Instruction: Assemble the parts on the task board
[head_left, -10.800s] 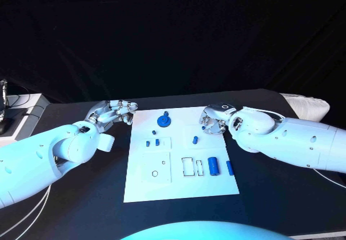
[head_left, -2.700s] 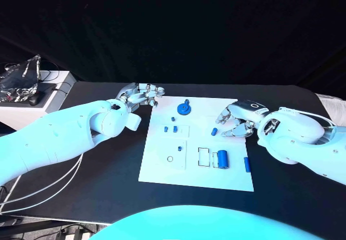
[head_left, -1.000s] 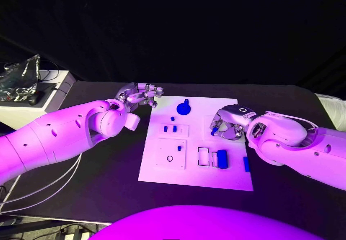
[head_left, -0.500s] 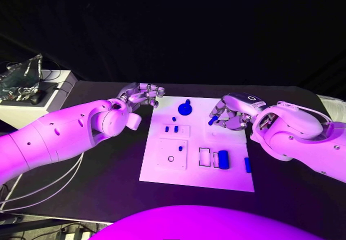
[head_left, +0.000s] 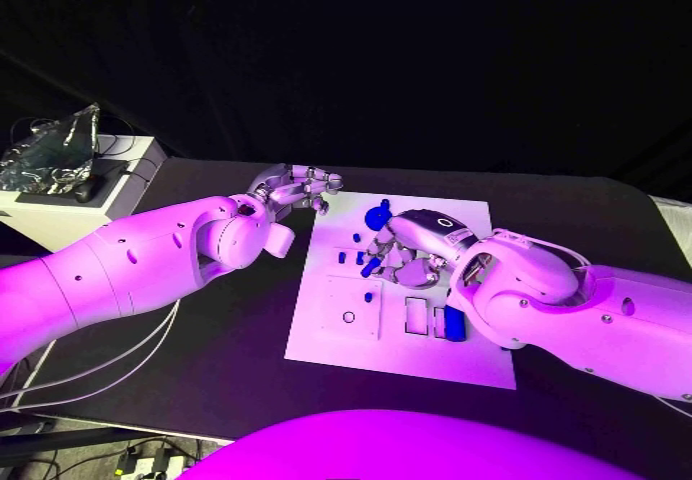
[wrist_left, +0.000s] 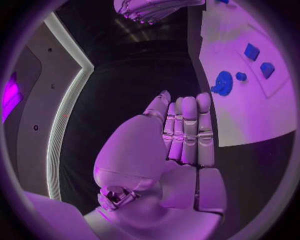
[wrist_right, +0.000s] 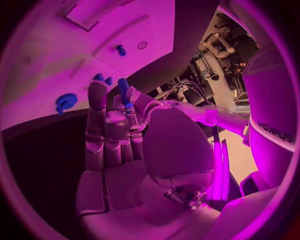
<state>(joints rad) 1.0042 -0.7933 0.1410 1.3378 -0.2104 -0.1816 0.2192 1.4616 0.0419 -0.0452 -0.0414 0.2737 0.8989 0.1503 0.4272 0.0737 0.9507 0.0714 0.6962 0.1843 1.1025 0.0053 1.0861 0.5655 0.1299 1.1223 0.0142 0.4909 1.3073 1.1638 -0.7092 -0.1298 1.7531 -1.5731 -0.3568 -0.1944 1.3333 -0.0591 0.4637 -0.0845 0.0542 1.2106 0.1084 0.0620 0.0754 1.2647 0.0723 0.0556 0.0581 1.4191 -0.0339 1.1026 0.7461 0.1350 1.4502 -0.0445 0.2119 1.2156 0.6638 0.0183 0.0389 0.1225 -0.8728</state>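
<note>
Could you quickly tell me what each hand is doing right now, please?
Left hand: holds nothing, fingers curled in, beside the task board.
Right hand: holds a small blue peg in its fingers, over the board.

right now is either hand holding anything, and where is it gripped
The right hand holds a small blue peg pinched near its upper end, the lower end sticking out below the fingertips. The left hand holds nothing.

Legible text (right wrist view) — "sharpa", upside down on the robot's body.
</note>
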